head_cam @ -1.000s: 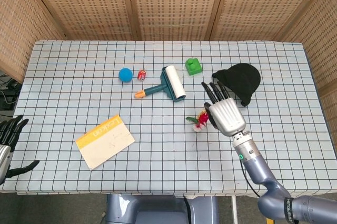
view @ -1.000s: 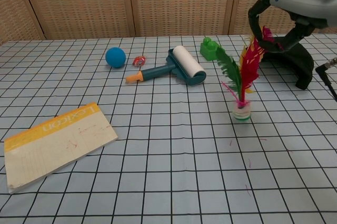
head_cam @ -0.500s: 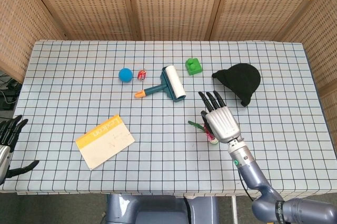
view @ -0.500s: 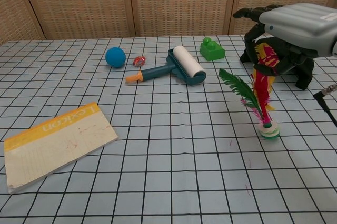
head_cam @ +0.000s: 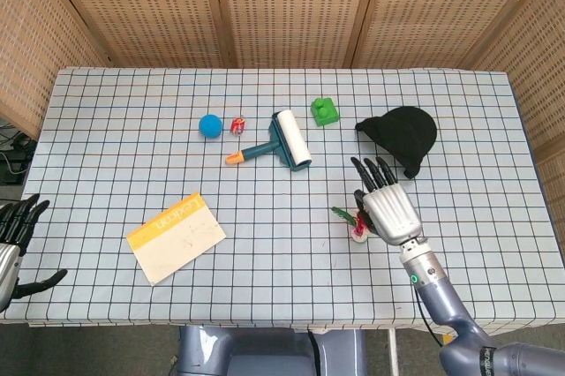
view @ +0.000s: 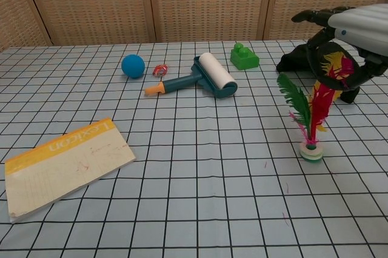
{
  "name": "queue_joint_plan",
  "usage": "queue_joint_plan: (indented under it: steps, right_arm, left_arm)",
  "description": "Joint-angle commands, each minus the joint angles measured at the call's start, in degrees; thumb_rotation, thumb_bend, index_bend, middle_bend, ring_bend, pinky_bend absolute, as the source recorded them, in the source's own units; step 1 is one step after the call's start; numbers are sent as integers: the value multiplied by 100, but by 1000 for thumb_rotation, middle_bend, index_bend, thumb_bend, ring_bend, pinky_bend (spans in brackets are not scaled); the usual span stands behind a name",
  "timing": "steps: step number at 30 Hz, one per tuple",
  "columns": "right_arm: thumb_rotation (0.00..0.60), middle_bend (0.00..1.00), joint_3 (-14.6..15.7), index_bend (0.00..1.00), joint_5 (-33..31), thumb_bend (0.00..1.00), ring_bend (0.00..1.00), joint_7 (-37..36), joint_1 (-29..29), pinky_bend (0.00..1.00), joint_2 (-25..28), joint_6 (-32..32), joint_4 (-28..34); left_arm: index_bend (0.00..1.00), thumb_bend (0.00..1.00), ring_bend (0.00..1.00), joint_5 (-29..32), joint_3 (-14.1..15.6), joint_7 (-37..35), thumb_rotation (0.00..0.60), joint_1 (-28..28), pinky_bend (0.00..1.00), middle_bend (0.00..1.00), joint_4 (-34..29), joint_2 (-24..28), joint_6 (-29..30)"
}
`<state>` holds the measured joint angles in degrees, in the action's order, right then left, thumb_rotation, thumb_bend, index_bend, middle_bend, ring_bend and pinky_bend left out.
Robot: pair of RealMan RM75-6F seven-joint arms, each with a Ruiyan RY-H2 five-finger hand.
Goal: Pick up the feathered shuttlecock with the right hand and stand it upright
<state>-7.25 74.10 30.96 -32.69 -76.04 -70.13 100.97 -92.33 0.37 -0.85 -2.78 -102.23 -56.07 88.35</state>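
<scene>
- One thing matters at this point: the feathered shuttlecock (view: 312, 119) is on its base on the checked tablecloth (view: 200, 167), just under my right hand (view: 354, 25), its feathers rising into my curled fingers (view: 315, 46).
- Seen from the chest, my fingers arch loosely around the upper feathers. I cannot tell whether any of them is actually pinching a feather or only ringing them.
- From the head view my right hand (head_cam: 388, 208) covers most of it; only the base and a green feather (head_cam: 342, 214) show at my thumb side.
- As I judge it, the step is the release. The shuttlecock leans slightly, so I should let the base settle flat before opening.
- Open the fingers slowly and evenly, then lift straight up so nothing drags a feather sideways and tips it.
- Beyond my fingertips lies the black cap (head_cam: 402, 136), so I should not sweep forward on the way out.
- Further off toward my left are the lint roller (view: 209, 77), the green brick (view: 244, 56) and the blue ball (view: 133, 65), all well apart from the work.
- My left hand (head_cam: 16, 235) hangs at the near table edge with fingers spread, holding nothing.
</scene>
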Motion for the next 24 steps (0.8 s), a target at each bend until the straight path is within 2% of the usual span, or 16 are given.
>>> queue_joint_plan:
  steps: [1,3,5,12,16,20,24]
  right_arm:
    - [600,0,110,118,140,243,0,-186,120,0,194,-40,188]
    - [600,0,162,39,262,58,0,-258,178,0,353,-73,289]
    - [600,0,202,7,387,2,0,-330,246,0,479,-152,360]
    - [600,0,380,0,1125,0,0,-840,677,0,979,-827,427]
    - [600,0,545,0,1559,0,0,-1217,1054,0,1192,-1377,175]
    - [600,0,801,0,1793,0,0,-1709,1591,0,1111,-1949,-656]
    - [600,0,899,0,1818,0,0,-1980,1882,0,888,-2144,-1208]
  left_arm:
    - [0,0,0,-9,5,1,600,7,0,0,-8,4,12]
    - [0,0,0,-16,10,0,600,15,0,0,-12,10,25]
    - [0,0,0,-27,17,-9,600,23,0,0,-15,16,34]
    - [0,0,0,-90,39,-46,600,44,0,0,-17,31,80]
    - [0,0,0,-135,64,-97,600,79,0,0,-11,38,136]
    - [0,0,0,-210,92,-60,600,121,0,0,22,12,207]
    - [0,0,0,-276,95,2,600,133,0,0,43,-33,254]
